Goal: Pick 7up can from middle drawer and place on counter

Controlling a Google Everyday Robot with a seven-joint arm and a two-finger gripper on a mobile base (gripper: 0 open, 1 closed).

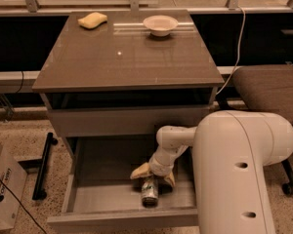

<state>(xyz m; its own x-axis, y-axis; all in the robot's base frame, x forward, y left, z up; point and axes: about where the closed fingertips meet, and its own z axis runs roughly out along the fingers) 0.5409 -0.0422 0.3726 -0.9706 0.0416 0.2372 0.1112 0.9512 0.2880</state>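
The 7up can (149, 193) lies on its side on the floor of the open middle drawer (95, 196), near the front, its shiny end toward the front panel. My gripper (154, 175) reaches down into the drawer just behind the can. Its two pale yellow fingers (139, 171) are spread open, one on each side of the can's far end. They are not closed on it. My white arm fills the lower right of the view. The counter (127, 57) is the glossy grey-brown top above the drawers.
A white bowl (160, 24) and a yellow sponge (93, 20) sit at the back of the counter. A padded chair (268, 87) stands to the right. A cardboard box (2, 189) and a black bar (43, 167) lie on the floor at left.
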